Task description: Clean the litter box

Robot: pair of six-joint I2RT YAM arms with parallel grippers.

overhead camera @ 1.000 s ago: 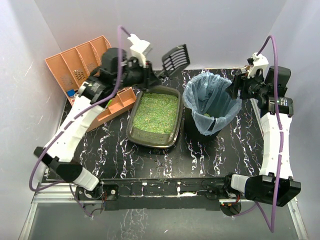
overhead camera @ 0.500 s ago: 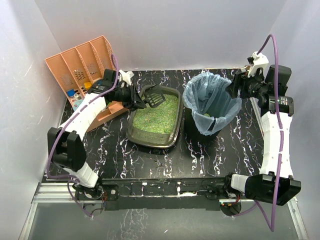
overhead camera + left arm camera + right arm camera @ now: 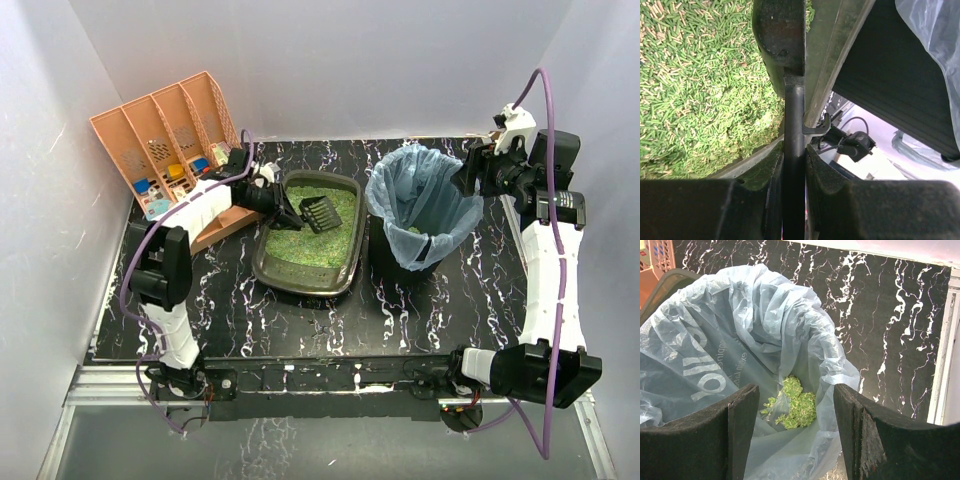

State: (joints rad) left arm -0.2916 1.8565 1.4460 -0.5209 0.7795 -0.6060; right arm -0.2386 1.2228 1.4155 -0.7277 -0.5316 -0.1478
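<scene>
Left arm (image 3: 203, 202) outstretched over litter box (image 3: 261, 258)

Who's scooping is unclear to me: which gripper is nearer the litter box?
Left. The left gripper holds the scoop over the middle of the litter box; the right gripper is open above the bin, right of the box.

This looks like a robotics lab booth: plain white panel walls (image 3: 400, 60) box in a black, white-veined tabletop (image 3: 300, 320). At six o'clock, a silver aluminium rail (image 3: 100, 385) carries two white cabled robot arms (image 3: 545, 270).
</scene>
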